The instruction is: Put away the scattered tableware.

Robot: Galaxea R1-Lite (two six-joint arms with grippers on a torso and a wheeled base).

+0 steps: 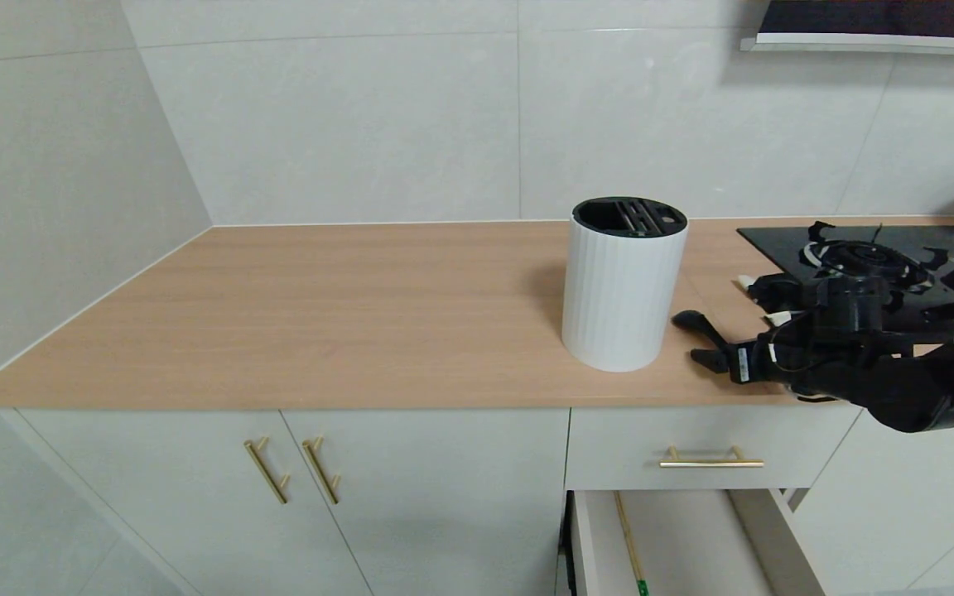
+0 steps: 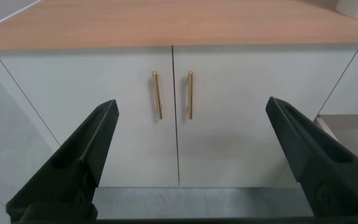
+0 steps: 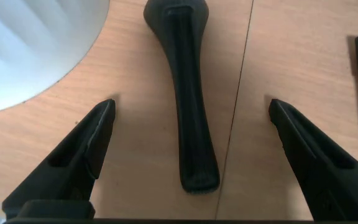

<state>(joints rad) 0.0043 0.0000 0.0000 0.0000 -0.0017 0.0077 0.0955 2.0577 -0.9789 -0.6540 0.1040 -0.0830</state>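
Observation:
A black utensil handle [image 3: 188, 93] lies flat on the wooden counter [image 1: 361, 306], just right of a white ribbed utensil holder [image 1: 622, 290] with a black slotted top. My right gripper [image 3: 191, 106] is open and low over the counter, one finger on each side of the handle, neither touching it. From the head, the handle [image 1: 696, 324] and my right gripper [image 1: 729, 331] sit beside the holder's base. My left gripper [image 2: 191, 106] is open and holds nothing, above counter height, facing the white cabinet doors [image 2: 179, 124].
A black gas stove [image 1: 866, 248] fills the counter's right end, with small white items [image 1: 746, 281] by its near corner. Below the counter a drawer [image 1: 676, 538] stands pulled out with a chopstick [image 1: 628, 538] inside. Tiled walls close the back and left.

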